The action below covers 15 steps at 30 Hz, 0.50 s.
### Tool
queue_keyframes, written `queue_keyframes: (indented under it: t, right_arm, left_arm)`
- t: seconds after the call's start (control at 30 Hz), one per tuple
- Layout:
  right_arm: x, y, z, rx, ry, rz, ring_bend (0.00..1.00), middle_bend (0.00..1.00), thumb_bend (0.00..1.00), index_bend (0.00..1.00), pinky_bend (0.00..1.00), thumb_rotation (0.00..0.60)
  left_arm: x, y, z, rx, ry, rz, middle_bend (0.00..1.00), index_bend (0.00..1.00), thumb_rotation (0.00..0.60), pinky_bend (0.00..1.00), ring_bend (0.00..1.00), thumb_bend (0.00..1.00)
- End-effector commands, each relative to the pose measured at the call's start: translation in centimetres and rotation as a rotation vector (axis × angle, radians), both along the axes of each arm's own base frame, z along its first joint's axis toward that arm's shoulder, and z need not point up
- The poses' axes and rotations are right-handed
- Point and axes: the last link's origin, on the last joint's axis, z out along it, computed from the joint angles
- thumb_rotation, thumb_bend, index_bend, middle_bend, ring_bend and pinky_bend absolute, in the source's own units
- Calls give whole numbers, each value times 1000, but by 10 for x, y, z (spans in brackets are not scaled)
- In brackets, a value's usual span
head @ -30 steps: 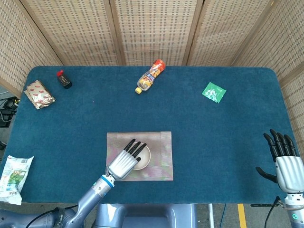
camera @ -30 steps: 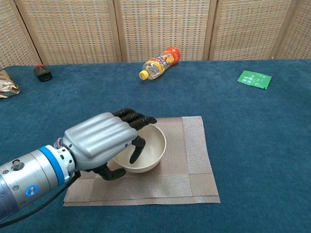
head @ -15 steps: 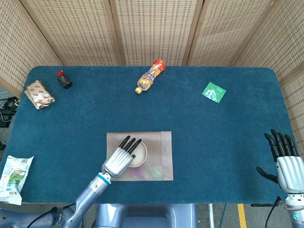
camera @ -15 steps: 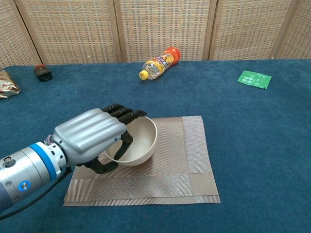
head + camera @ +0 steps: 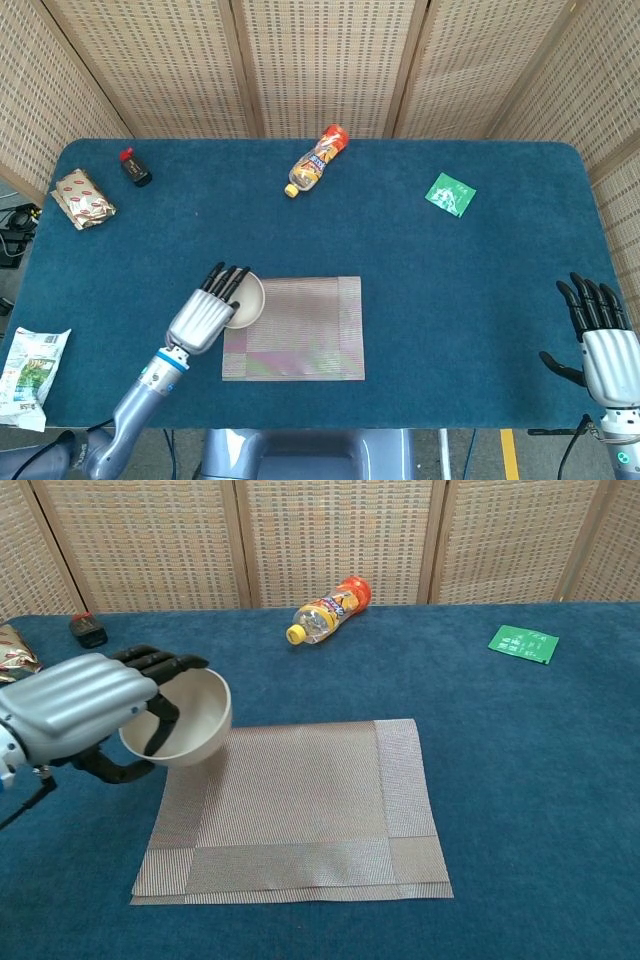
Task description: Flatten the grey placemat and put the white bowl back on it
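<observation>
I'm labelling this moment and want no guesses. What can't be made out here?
- Bowl: left robot hand covers its near side in both views.
- Placemat: top left corner hidden behind the bowl.
- Right robot hand: only in head view, at the frame's corner.
- Packet: print too small.

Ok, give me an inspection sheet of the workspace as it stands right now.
Surface: blue table.
Job's things: grey placemat lies bare, doubled along its near and right edges; white bowl is held tilted above its far left corner.
Clutter: bottle on its side, green packet, small black item, two snack bags.
Hands: left hand grips the bowl; right hand open, off the right edge.
Cables: some beyond the left edge.
Surroundings: wicker screens.
</observation>
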Motion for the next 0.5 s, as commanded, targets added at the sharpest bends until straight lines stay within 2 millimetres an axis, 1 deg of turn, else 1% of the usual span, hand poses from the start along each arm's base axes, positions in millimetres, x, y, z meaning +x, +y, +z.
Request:
queue_keyframes:
  t: [0.03,0.07,0.17,0.3,0.5]
  right_arm:
    - [1,0,0,0,1,1,0,0,106,10,0,600]
    - [1,1,-1,2,4,3,0,0,106,10,0,600]
    - [2,1,-3,7,9,5,0,0,106,10,0,600]
    - [3,1,-6,14,17,7,0,0,105,10,0,600]
    - [5,2,-9,22,27,11,0,0,106,10,0,600]
  left_arm:
    - [-40,5,24,42,34,69,0,732,600,0,0,372]
    - [-63,7,36,67,55,124,0,732,600,0,0,372]
    - [-94,6,49,77,66,169,0,732,600,0,0,372]
    - [-127,3,60,90,69,228,0,733,600,0,0,372]
    - [-162,-6,66,91,65,306,0,732,600,0,0,372]
